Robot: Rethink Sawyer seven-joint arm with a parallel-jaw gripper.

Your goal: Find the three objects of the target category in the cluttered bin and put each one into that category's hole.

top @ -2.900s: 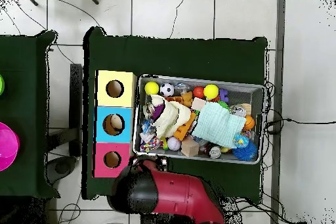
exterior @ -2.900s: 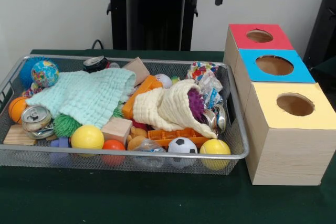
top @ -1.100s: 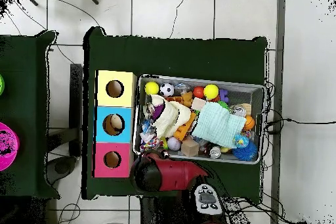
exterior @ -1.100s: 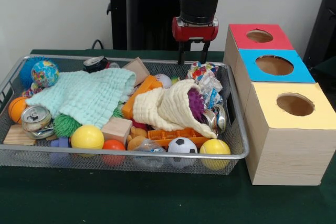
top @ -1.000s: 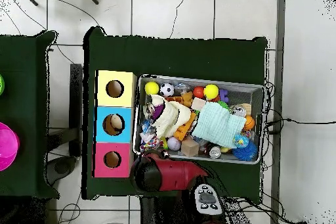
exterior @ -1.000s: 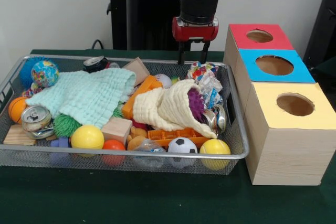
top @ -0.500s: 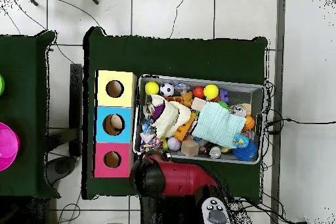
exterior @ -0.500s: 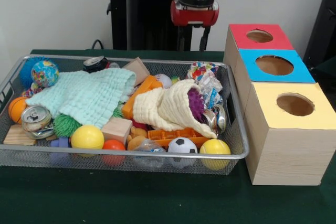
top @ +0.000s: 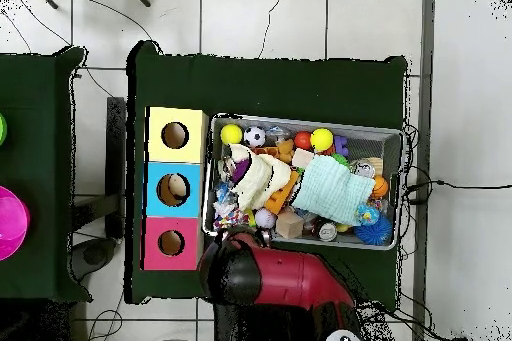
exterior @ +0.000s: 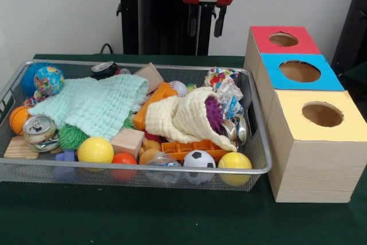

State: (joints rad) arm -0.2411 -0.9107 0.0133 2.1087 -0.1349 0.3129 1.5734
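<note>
The wire mesh bin (exterior: 137, 167) lies on the green table, full of clutter; it also shows in the overhead view (top: 300, 120). In it are a mint cloth (exterior: 94, 104), a cream cloth (exterior: 180, 116) over a purple spiky ball (exterior: 214, 113), a yellow ball (exterior: 95, 150), a soccer ball (exterior: 199, 159), a crushed can (exterior: 39, 129) and a wooden block (exterior: 127, 140). My gripper (exterior: 205, 27) hangs open and empty, high above the bin's far rim. Beside the bin stand three boxes with a hole each: red (exterior: 284, 39), blue (exterior: 299, 72), yellow (exterior: 323, 114).
A globe ball (exterior: 49, 80), an orange ball (exterior: 19, 117) and a crumpled wrapper (exterior: 223, 84) also lie in the bin. My red arm (top: 270, 277) covers the table edge next to the red box (top: 172, 243). The black pedestal (exterior: 160, 21) stands behind the bin.
My gripper has risen from just above the bin's far rim to well above it and drifted slightly left. It stays open and empty. Nothing in the bin has moved.
</note>
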